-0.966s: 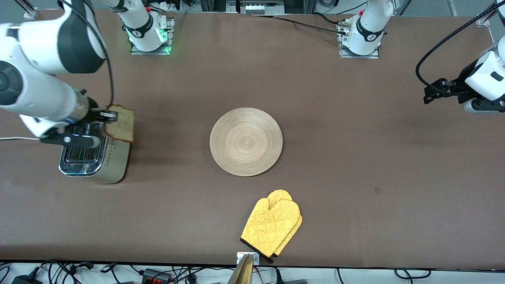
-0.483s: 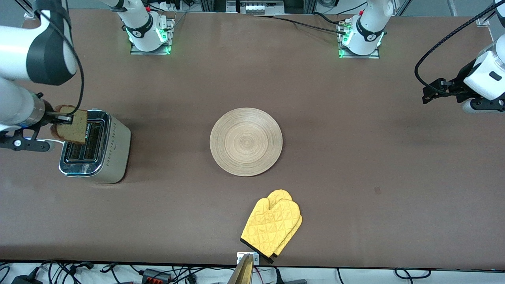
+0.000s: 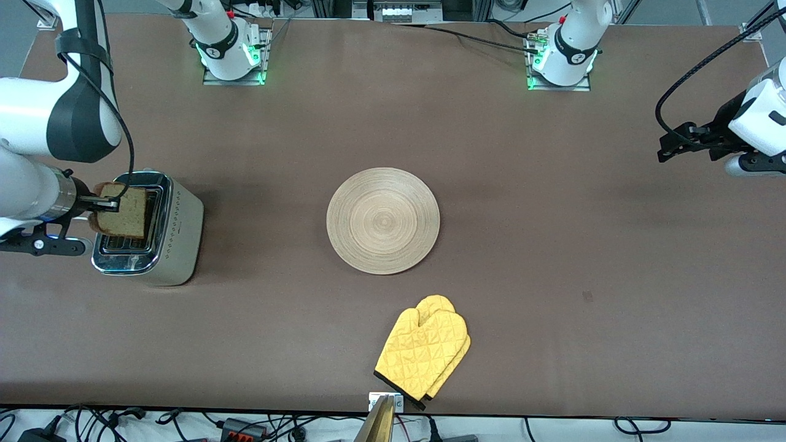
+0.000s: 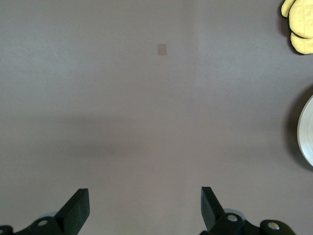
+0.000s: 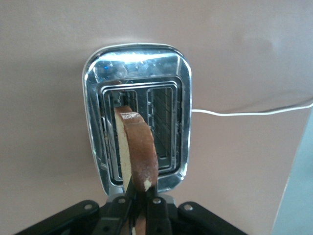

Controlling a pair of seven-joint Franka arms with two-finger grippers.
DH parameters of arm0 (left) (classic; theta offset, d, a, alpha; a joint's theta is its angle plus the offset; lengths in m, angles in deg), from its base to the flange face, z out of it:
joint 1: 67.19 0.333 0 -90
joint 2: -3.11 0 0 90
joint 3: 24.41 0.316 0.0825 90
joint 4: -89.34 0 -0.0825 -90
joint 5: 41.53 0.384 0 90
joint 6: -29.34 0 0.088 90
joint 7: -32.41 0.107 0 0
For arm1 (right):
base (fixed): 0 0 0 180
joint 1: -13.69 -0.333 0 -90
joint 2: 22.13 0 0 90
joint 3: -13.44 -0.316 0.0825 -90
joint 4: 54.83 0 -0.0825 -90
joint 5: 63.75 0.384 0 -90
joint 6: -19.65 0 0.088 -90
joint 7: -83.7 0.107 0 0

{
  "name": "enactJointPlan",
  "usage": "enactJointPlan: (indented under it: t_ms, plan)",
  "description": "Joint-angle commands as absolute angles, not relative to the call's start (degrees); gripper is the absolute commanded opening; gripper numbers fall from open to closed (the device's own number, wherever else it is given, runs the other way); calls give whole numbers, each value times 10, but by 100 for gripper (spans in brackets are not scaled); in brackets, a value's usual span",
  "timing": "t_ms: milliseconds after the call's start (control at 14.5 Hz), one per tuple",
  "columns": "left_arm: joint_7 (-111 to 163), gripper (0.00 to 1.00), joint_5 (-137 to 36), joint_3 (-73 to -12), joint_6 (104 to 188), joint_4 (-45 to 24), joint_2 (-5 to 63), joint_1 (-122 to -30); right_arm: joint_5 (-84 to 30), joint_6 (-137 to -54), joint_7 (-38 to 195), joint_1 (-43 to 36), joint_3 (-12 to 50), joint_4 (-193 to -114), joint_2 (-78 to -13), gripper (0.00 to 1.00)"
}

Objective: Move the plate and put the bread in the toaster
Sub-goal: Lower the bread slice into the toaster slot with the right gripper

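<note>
The right gripper (image 3: 105, 205) pinches the bread (image 3: 124, 212) on edge, right over the toaster (image 3: 175, 230). The slice runs the same way as the slots and hangs above one (which one is hard to tell). The toaster sits at about 9 o'clock from the plate (image 3: 383, 220). The left gripper (image 4: 144, 210) waits, fingers wide, over the table's left-arm end. One bread, one toaster, one plate, two mitts (image 3: 424, 351).

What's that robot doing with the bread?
The right tool is holding the bread on edge right above the toaster, lined up with a slot but not in yet. The left tool waits open over bare table. The plate sits mid-table, with two yellow oven mitts nearer the camera.
</note>
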State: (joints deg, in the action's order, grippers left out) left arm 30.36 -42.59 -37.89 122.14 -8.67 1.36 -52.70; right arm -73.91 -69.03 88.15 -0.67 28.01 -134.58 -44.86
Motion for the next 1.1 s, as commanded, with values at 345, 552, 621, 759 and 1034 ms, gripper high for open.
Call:
enactJointPlan:
  t_ms: [345,552,621,759,1034]
  plan:
    - [300,100,-437,-382,1230,-96,6,-525,-727,-700,881,-1,278,-1354,-458,0]
    - [307,100,-436,-383,1226,-97,5,-525,-722,-709,881,1,278,-1357,-466,0]
    - [307,100,-436,-382,1226,-96,5,-525,-718,-713,880,1,278,-1357,-468,0]
    - [307,100,-436,-382,1224,-97,5,-524,-717,-716,882,1,278,-1358,-471,0]
    - [308,100,-433,-382,1224,-97,5,-524,-707,-732,880,8,278,-1378,-474,0]
